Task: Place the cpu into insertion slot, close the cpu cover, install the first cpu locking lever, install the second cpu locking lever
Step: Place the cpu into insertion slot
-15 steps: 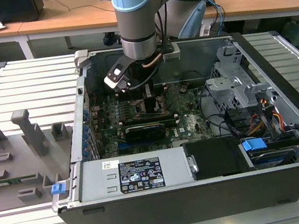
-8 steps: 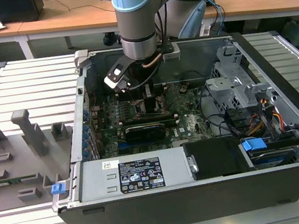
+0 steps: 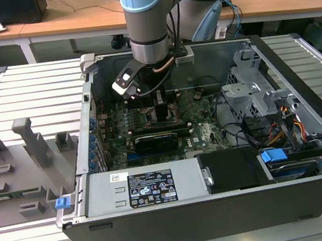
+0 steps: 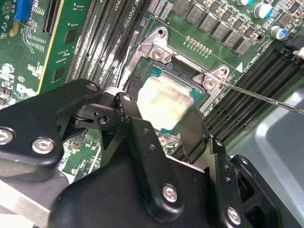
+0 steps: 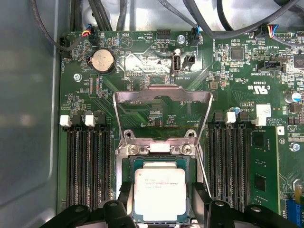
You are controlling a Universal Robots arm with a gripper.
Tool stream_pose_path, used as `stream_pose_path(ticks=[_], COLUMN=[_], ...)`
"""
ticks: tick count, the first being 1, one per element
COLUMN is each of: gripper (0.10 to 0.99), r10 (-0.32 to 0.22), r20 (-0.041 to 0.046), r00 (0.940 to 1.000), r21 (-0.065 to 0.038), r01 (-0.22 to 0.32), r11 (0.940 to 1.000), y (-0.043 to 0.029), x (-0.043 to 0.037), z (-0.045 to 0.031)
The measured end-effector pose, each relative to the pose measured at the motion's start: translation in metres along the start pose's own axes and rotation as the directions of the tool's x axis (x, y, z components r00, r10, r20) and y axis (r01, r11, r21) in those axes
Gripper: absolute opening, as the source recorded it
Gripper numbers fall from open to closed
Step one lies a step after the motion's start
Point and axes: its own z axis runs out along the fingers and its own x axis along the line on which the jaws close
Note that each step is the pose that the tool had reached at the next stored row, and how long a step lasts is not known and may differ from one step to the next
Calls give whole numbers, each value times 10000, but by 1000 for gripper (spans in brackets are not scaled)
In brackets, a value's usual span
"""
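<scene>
1. Black two-jawed tool [image 3: 162, 105] on the blue-grey arm reaches down into the open black computer case [image 3: 222, 217], which sits on the pale slatted table [image 3: 26, 97].
2. Small flat square cpu with a dull silver top [image 5: 159, 202] lies in the square dark insertion slot with a metal rim [image 5: 161, 159] on the green motherboard [image 5: 142, 57].
3. In both wrist views the tool [image 5: 161, 187] [image 4: 159, 114] sits astride the cpu [image 4: 164, 95], close on two opposite sides. Cannot tell whether it clamps the chip or is loose.
4. Thin silvery square-frame cpu cover [image 5: 161, 93] stands swung up and open, hinged at the slot's edge, away from the tool.
5. Long black memory slots [image 5: 88, 161] run on both sides of the slot.
</scene>
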Motion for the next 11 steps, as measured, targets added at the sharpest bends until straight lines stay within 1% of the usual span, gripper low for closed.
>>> stream_pose_path(ticks=[2,3,4,5,6,7,11], gripper=[592,529,529,341,161,106,106], r10=[-1,-2,-2,-2,-2,-2,-3], r20=[13,21,23,25,29,29,31], r00=[10000,10000,10000,10000,10000,10000,10000], r21=[-1,1,2,44,57,56,57], r01=[1,2,2,2,1,2,2], r11=[10000,10000,10000,10000,10000,10000,10000], y=[1,2,3,15,17,18,18], x=[0,0,0,0,0,0,0], z=[-14,-27,-34,-45,-49,-50,-61])
